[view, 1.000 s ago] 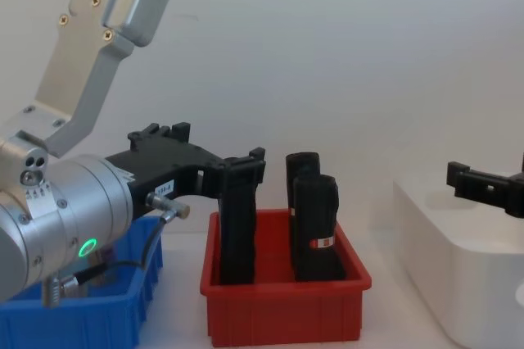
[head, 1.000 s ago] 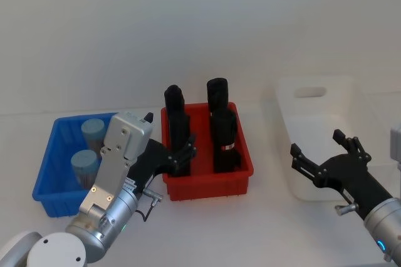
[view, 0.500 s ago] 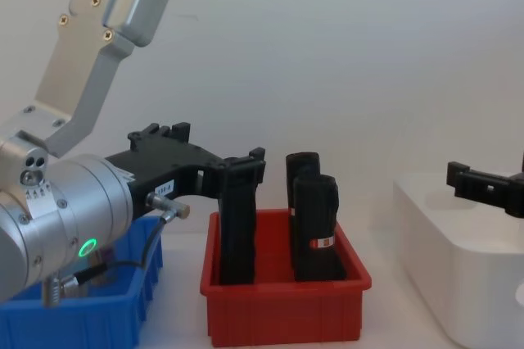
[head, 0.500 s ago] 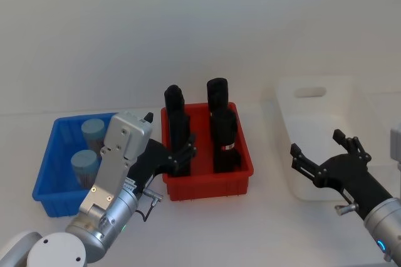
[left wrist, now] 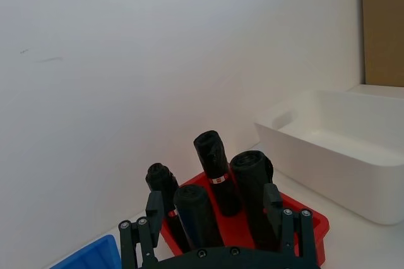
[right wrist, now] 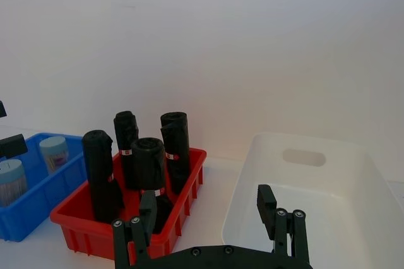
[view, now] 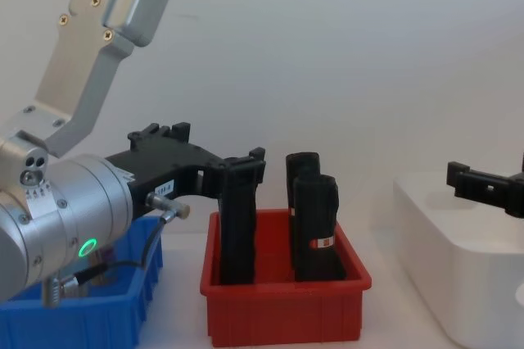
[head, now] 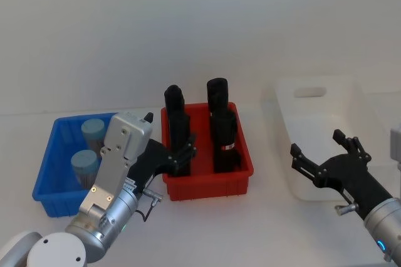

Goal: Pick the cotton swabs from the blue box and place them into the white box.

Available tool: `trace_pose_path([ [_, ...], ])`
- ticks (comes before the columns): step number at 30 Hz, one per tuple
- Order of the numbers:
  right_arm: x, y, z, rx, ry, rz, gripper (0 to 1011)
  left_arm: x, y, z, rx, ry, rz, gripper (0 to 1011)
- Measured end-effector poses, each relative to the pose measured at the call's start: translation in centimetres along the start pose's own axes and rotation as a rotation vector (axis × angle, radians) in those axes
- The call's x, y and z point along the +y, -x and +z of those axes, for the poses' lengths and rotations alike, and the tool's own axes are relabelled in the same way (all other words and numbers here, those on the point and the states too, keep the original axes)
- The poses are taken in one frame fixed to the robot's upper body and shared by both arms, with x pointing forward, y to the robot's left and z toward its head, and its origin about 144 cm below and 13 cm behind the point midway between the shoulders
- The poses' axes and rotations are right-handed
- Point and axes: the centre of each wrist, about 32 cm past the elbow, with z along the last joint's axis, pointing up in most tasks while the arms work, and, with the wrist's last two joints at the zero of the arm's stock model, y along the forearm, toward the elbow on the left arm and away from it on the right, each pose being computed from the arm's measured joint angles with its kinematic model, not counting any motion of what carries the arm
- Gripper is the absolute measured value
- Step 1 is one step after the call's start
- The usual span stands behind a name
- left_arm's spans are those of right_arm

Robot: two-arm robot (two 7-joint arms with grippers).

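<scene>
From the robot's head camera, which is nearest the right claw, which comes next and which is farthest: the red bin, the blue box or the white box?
1. white box, on the robot's right, just beside the right claw.
2. red bin, in the middle.
3. blue box, far over on the left.

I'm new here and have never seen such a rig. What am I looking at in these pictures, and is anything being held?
It is a two-armed robot. One picture comes from its head, one from its chest, one from each wrist. On the table stand a blue box with two tubs of cotton swabs, a red box of upright black rolls, and a white box. The left gripper hovers by the red box, the right gripper by the white box; both are open and hold nothing.
</scene>
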Motion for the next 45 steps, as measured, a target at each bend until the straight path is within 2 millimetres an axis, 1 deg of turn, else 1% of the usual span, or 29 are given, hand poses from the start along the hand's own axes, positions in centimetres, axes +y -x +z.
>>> trace_pose_path([
  [27, 0.0, 0.0, 0.0, 0.0, 0.0, 0.0, 1002, 0.0, -0.2, 0.0, 0.0, -0.002, 0.006, 1004],
  [45, 0.0, 0.0, 0.0, 0.0, 0.0, 0.0, 1002, -0.2, -2.5, -0.3, 0.03, -0.086, 0.08, 1004],
])
